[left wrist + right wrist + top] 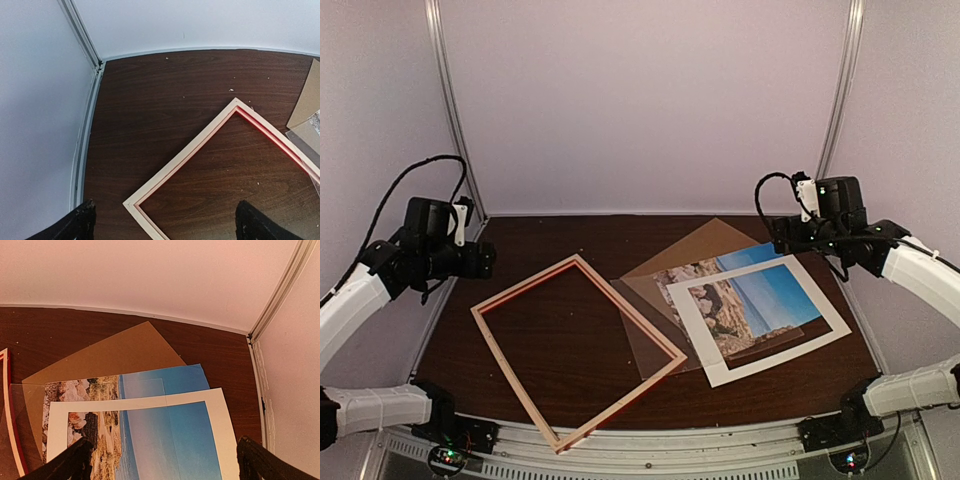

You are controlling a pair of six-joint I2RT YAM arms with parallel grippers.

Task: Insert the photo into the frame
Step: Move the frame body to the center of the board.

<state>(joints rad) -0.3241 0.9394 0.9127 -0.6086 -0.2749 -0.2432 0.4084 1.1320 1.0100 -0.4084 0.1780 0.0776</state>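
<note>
The frame (525,284) lies flat at centre-left of the table, pale wood side up. A thin red edge shows inside its rail (180,156). The photo (760,305), blue sky and tan rocks, lies at the right under a white mat (770,362), and its top strip pokes out beyond the mat (165,380). My left gripper (480,262) hovers open above the frame's far-left corner, its dark fingertips (82,222) wide apart and empty. Above the photo's far edge, my right gripper (782,232) also hangs open and empty, with both fingertips (260,462) spread.
A brown backing board (705,245) lies under the photo, toward the back wall. A clear sheet (650,335) overlaps the frame's right rail and the pile. White enclosure walls with metal corner posts (82,30) bound the table on three sides.
</note>
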